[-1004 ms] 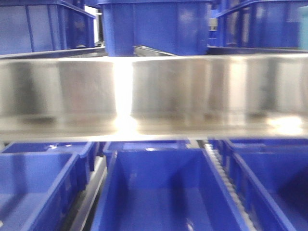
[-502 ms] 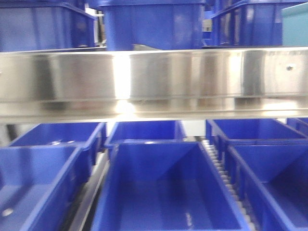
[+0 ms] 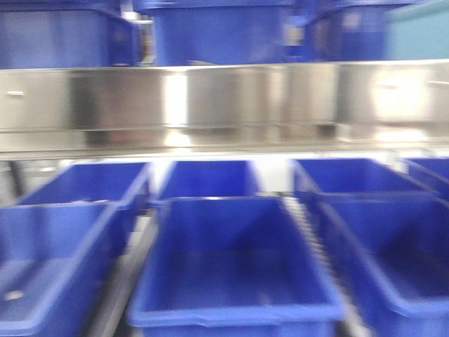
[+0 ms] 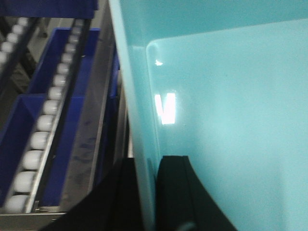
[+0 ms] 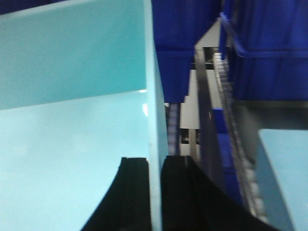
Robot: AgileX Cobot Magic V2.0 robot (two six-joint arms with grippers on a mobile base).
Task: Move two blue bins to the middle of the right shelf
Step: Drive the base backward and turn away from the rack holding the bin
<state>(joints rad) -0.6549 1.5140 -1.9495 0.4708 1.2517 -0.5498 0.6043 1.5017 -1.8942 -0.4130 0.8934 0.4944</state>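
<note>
Pinching the left wall of a pale blue bin (image 4: 226,120), the left gripper (image 4: 146,162) has one black finger (image 4: 180,192) inside the tub and one outside, both pressed onto the plastic; on the right wrist view it's the mirror picture, the right gripper (image 5: 155,162) clamped on the right wall of a pale blue bin (image 5: 72,120), one finger each side; whether both arms hold one tub, I cannot tell; a pale blue slab (image 5: 284,178) peeks in at the lower right there, just past a roller track (image 5: 236,120); out front, one steel shelf beam (image 3: 224,98) spans the view; three dark blue bins (image 3: 217,31) sit above it, with one pale blue panel (image 3: 419,31) in the top right corner; below the beam, three dark blue ones in front and four behind, all blurred.
</note>
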